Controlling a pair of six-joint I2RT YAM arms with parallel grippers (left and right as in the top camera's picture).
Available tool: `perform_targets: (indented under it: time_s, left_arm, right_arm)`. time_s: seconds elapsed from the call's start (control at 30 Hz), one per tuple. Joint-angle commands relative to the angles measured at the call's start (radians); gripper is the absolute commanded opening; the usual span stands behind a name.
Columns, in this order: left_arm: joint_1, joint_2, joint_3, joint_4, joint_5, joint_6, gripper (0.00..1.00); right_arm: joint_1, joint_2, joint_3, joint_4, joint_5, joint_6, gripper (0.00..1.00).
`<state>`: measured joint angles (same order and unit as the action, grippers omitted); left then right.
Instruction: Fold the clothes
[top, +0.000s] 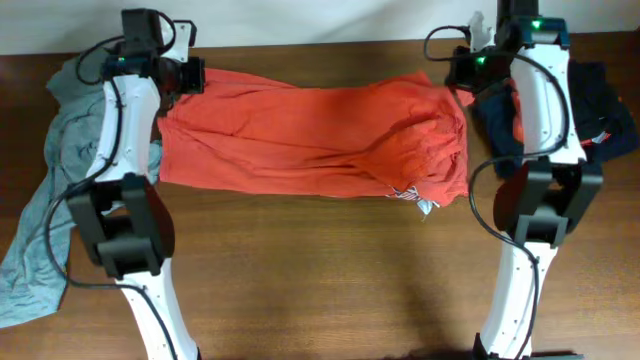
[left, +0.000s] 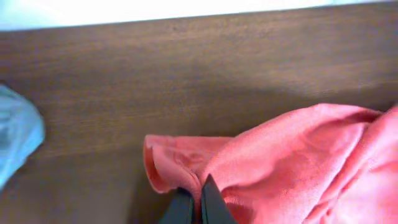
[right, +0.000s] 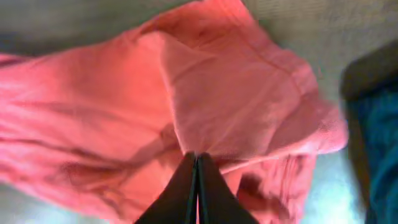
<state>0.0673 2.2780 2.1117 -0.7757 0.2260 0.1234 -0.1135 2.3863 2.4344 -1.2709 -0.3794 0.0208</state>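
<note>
Orange shirt (top: 310, 135) lies stretched across the far half of the table (top: 320, 280), spanning both arms. Left gripper (left: 200, 198) is pinched tight on the shirt's left edge. Right gripper (right: 197, 171) is pinched tight on a fold at its right end. Grey shirt (top: 40, 220) sprawls far left. Dark clothes (top: 610, 110) are heaped far right.

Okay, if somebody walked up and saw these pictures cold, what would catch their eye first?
First, the orange-red T-shirt, stretched wide across the far half of the wooden table, with the left gripper and right gripper each pinched shut on one end of it. Next come the heaps at the sides: a pale grey-blue shirt trailing down the left side and dark navy clothes at the far right.
</note>
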Motion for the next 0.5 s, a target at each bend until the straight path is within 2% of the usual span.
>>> perform_targets:
  time_s: [0.0,0.2,0.47]
  left_arm:
    - [0.001,-0.076,0.023,-0.038,-0.031,0.006,0.01]
    - [0.001,-0.085,0.023,-0.159,-0.142,0.006,0.01]
    - [0.017,-0.085,0.012,-0.293,-0.297,0.007,0.01]
  right_arm:
    - [0.0,-0.133,0.008,-0.064,-0.033,-0.068,0.04]
    - [0.001,-0.153,0.007,-0.223,-0.028,-0.121,0.04]
    - [-0.012,-0.153,-0.041,-0.307,0.063,-0.122,0.04]
